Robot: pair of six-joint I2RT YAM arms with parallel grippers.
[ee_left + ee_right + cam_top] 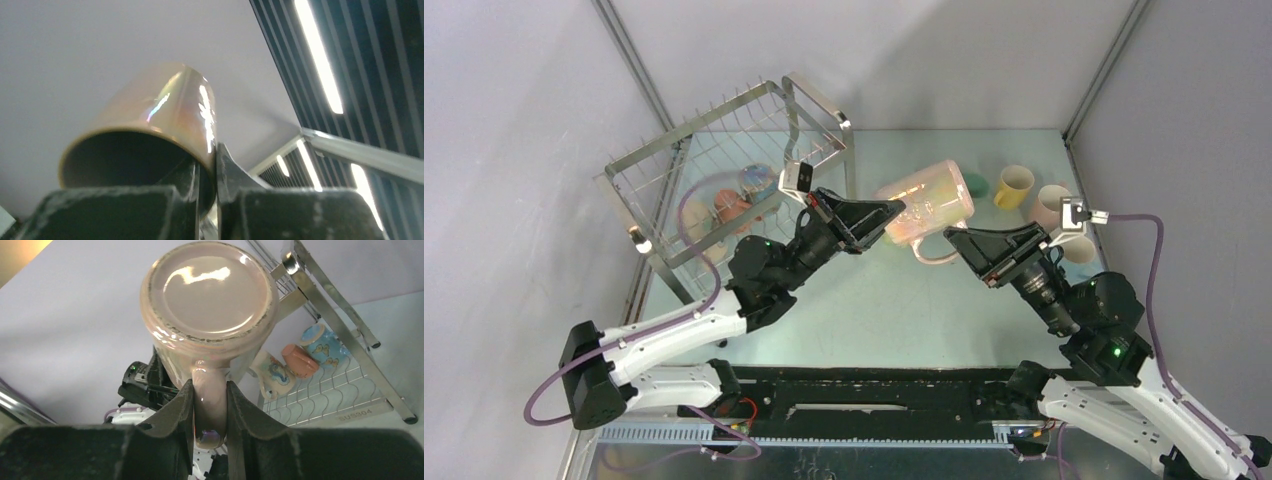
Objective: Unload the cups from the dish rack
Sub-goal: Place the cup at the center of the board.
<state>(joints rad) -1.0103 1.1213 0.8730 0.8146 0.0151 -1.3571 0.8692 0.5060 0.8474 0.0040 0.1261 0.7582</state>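
Observation:
A glossy pink cup [929, 205] hangs in the air on its side over the middle of the table, held from both ends. My left gripper [892, 212] is shut on its rim [150, 131], one finger inside the mouth and one finger [227, 170] outside the wall. My right gripper [210, 407] is shut on the cup's loop handle [210, 390], with the cup's base [210, 290] facing that camera. The steel dish rack [724, 150] stands at the back left and holds a light blue cup [757, 180], an orange cup [732, 207] and a beige patterned cup [272, 372].
At the back right of the table stand a yellow cup [1014, 186], a green cup [976, 185] and a pale pink cup [1052, 207], with another pale cup [1079, 248] half hidden behind my right arm. Grey walls close in the table on three sides.

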